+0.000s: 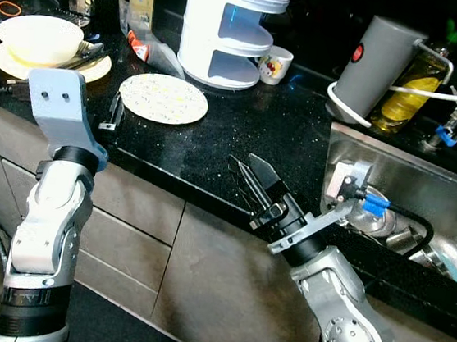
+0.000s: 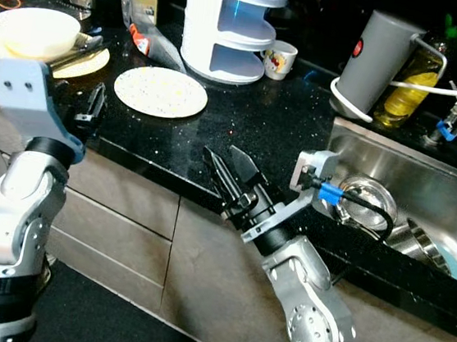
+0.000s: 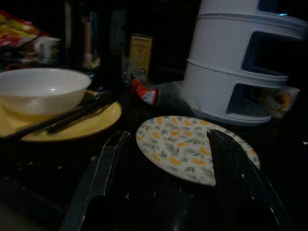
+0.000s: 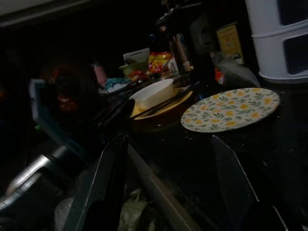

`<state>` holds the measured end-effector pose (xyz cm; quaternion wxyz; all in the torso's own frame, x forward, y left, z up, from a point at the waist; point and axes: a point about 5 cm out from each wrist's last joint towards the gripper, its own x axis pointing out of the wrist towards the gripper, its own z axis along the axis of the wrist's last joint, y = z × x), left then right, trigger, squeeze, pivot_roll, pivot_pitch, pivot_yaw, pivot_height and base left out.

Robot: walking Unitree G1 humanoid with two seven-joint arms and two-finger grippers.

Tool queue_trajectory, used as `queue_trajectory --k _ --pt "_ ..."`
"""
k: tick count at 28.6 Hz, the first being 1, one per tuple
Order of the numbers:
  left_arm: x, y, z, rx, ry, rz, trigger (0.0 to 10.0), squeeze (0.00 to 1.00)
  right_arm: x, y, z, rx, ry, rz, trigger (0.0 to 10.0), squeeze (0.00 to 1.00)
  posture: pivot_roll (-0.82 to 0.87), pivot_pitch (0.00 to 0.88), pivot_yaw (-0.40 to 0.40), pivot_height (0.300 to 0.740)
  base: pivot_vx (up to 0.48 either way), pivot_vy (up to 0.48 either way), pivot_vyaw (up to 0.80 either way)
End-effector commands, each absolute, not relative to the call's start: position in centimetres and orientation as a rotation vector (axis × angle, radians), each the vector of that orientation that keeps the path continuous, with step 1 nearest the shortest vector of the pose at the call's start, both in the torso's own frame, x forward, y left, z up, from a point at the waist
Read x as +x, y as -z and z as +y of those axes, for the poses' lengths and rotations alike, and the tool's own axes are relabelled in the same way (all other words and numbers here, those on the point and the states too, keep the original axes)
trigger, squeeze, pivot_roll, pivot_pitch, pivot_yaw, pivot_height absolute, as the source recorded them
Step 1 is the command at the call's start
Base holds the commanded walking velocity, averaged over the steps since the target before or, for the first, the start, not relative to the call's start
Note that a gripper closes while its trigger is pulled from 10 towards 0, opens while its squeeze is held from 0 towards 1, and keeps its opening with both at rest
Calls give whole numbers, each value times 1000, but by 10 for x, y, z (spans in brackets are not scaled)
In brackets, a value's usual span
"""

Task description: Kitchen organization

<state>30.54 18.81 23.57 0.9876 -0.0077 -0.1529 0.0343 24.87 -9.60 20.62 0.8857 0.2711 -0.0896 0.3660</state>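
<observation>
Silver arm links fill the lower part of the left eye view. The right gripper (image 1: 251, 176), at centre frame, hovers at the front edge of the black countertop (image 1: 241, 131), its jaws apart and empty. The left gripper (image 1: 115, 117) sits at left centre, just beside the floral plate (image 1: 163, 98), which lies flat on the counter in front of the white tiered rack (image 1: 228, 31). A white bowl (image 1: 39, 38) on a yellow plate (image 1: 91, 70) occupies the upper left; the steel sink (image 1: 422, 210) lies at right.

The left wrist view shows its fingers (image 3: 103, 168) spread wide, framing the floral plate's near rim at lower centre.

The right wrist view, dim, shows that plate at right centre, well beyond its open fingers (image 4: 103, 178).

Judging by this, the approach to the floral plate is in hand; next the left gripper must slide a finger under the rim, awkward with a flat plate.
</observation>
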Motion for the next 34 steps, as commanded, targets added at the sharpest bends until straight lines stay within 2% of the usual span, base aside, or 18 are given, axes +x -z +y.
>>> queue_trajectory --k 1,11,16,18,23,25,34 --pt "304 -237 191 -17 -75 -306 10000 0 247 -209 -94 567 -772 -187 10000 0 113 20 -153 740 326 0 0" --pt "306 -240 193 -7 -68 -313 10000 0 250 -210 -94 597 -768 -180 10000 0 125 12 -149 740 330 0 0" --pt "306 -239 191 -60 -45 -308 10000 0 249 -209 -95 607 -764 -175 10000 0 125 12 -149 740 0 0 -800" --pt "309 -237 184 -125 13 -289 10000 0 249 -210 -96 614 -758 -183 10000 0 118 12 -145 740 0 0 -400" --pt "310 -233 180 -214 11 -255 10000 0 249 -212 -98 615 -757 -193 10000 0 117 13 -143 740 0 0 0" --pt "308 -226 181 -316 -30 -208 10000 0 249 -213 -100 614 -753 -195 10000 0 114 16 -142 740 0 0 0" --pt "296 -217 182 -469 -164 -95 10000 0 249 -212 -103 606 -756 -178 10000 0 123 23 -148 740 0 0 0"
